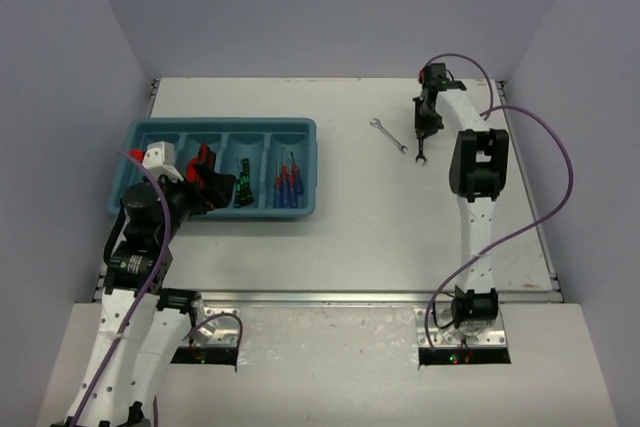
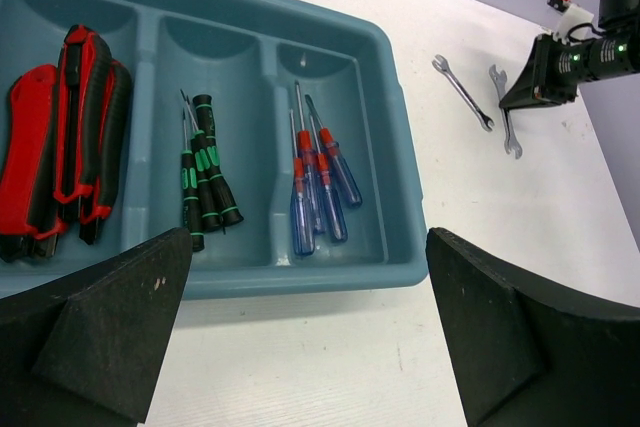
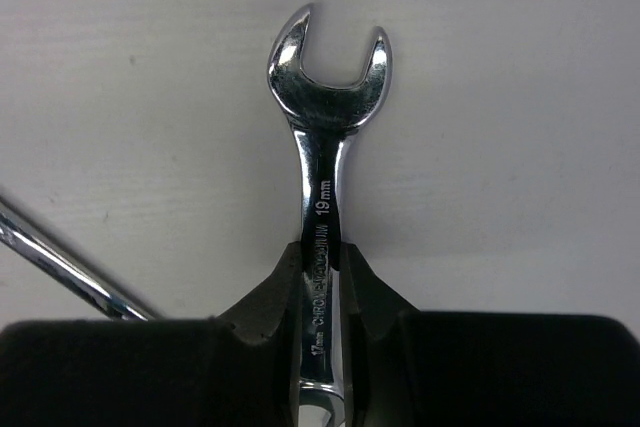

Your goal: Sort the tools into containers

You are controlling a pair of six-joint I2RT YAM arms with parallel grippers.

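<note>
The teal tray stands at the left. In the left wrist view its compartments hold red-and-black utility knives, black-and-green screwdrivers and blue/red screwdrivers. My left gripper is open and empty, above the tray. My right gripper is shut on a silver wrench marked 19 mm, at the table. A second wrench lies just left of it. I see only these two wrenches.
The white table is walled by grey panels at the back and both sides. My left arm covers part of the tray's left compartments in the top view. Purple cables loop off the right arm.
</note>
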